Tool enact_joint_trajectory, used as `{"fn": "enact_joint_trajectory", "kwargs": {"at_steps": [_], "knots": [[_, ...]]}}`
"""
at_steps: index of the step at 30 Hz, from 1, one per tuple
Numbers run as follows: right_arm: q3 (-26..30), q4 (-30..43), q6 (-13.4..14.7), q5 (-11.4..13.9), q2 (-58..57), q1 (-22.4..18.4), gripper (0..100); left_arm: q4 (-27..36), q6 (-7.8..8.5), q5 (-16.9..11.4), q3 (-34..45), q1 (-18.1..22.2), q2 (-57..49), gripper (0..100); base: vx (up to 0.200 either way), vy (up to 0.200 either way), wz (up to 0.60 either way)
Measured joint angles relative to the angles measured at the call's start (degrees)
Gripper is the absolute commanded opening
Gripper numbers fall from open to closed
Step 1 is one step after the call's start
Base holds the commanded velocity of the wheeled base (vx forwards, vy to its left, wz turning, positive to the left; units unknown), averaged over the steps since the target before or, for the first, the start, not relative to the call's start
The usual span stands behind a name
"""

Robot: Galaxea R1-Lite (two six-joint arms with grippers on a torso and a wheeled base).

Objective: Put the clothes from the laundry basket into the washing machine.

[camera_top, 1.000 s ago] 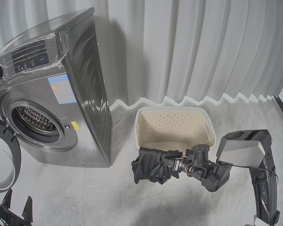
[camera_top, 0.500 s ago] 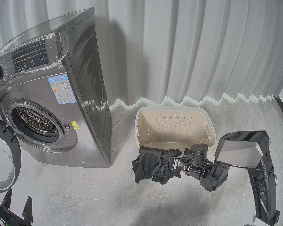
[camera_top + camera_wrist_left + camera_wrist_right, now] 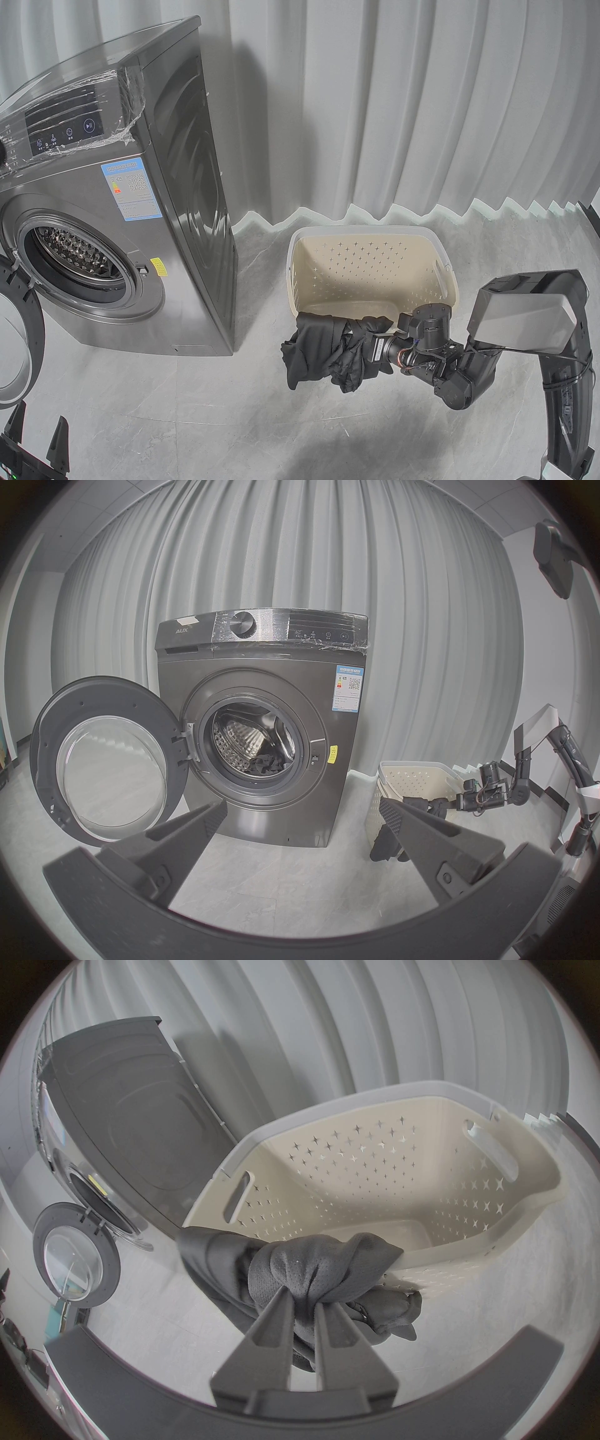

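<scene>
A dark grey garment (image 3: 325,356) hangs bunched at the front left corner of the cream laundry basket (image 3: 365,232), mostly outside its rim. My right gripper (image 3: 370,350) is shut on the garment (image 3: 312,1266), and the wrist view shows both fingers (image 3: 275,1329) pinching the cloth. The grey washing machine (image 3: 181,187) stands to the left with its round door (image 3: 15,350) swung open. A dark item (image 3: 265,766) lies in the drum (image 3: 253,742). My left gripper (image 3: 37,437) is low at the front left, open and holding nothing.
White curtains (image 3: 406,106) hang behind the machine and the basket. Between the machine's front and the basket lies bare grey tiled floor (image 3: 206,400). The open door juts out on the machine's left side (image 3: 106,761).
The right gripper has closed on the garment. The left arm has not moved.
</scene>
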Motion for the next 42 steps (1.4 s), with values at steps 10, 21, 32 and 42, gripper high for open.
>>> {"fn": "enact_joint_trajectory", "kwargs": {"at_steps": [10,21,32,42], "knots": [[13.1,-10.1,-0.1,-1.5,-10.4,3.4,0,0.0,-0.02,0.0,0.0,0.0,0.0,100,0.000,0.000,0.00],[23.3,-15.8,-0.4,-3.0,-23.9,6.1,0,0.0,0.00,0.0,0.0,0.0,0.0,100,0.000,0.000,0.00],[22.8,-14.8,-7.8,-3.1,-35.6,6.3,0,0.0,0.82,-0.1,0.0,0.0,0.0,100,0.000,0.000,0.00],[14.5,1.3,-9.1,-3.0,-45.2,7.2,0,-0.2,1.56,-0.7,0.0,0.0,0.0,100,0.000,0.000,0.00]]}}
